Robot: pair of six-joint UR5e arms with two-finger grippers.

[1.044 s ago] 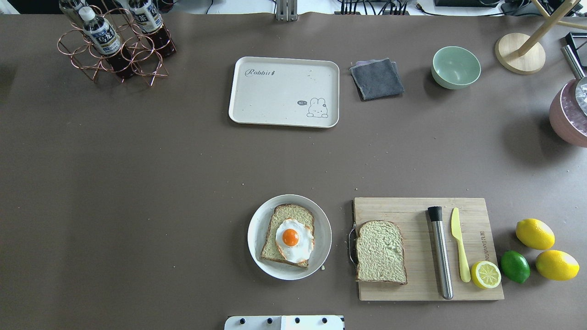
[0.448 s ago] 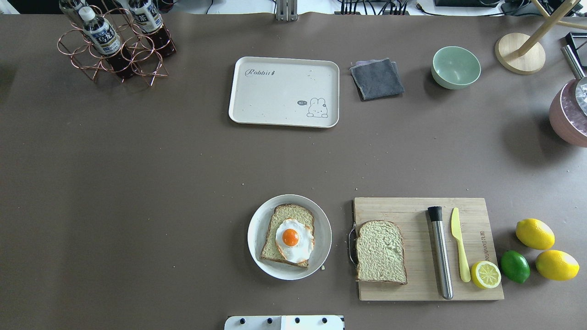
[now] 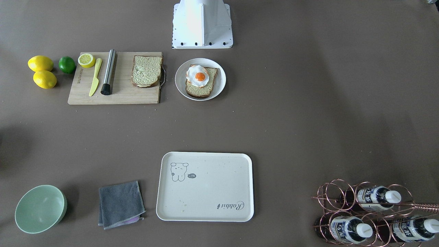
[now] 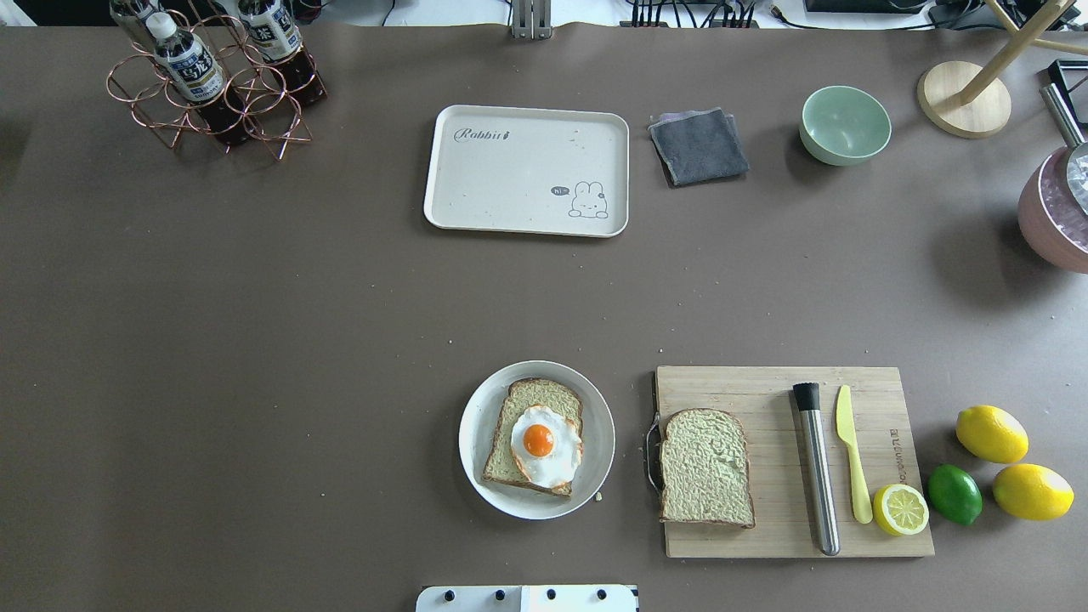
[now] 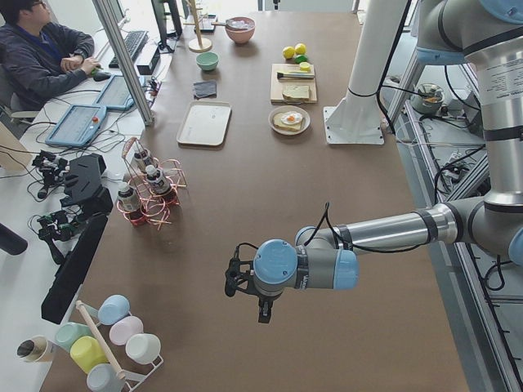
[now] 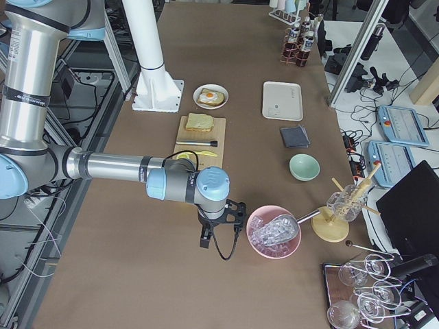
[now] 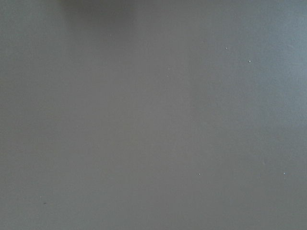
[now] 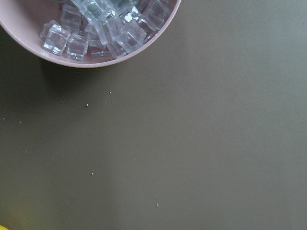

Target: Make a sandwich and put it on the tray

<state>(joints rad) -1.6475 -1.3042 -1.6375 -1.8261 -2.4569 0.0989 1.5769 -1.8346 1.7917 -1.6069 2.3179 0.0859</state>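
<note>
The left gripper [image 5: 249, 286] is hanging over bare bench near the left end. The right gripper [image 6: 216, 226] is hanging near the right end, beside a pink ice bowl [image 6: 274, 233]. The jaws of both are standing wide open.

The tray [image 4: 510, 183] is lying bare at the middle of the far edge, its long axis running along that edge.

The sandwich [image 4: 534, 438] is sitting half built on the plate [image 4: 595, 463], at the middle of the robot's edge. Its lower slice [image 4: 548, 393] is carrying the egg [image 4: 545, 446], with the domed top leaning toward the far right corner.

The second slice [image 4: 706, 467] is waiting on the cutting board [image 4: 765, 391], its long axis pointing at the far edge.

Capping the egg and carrying the stack to the tray are remaining.
</note>
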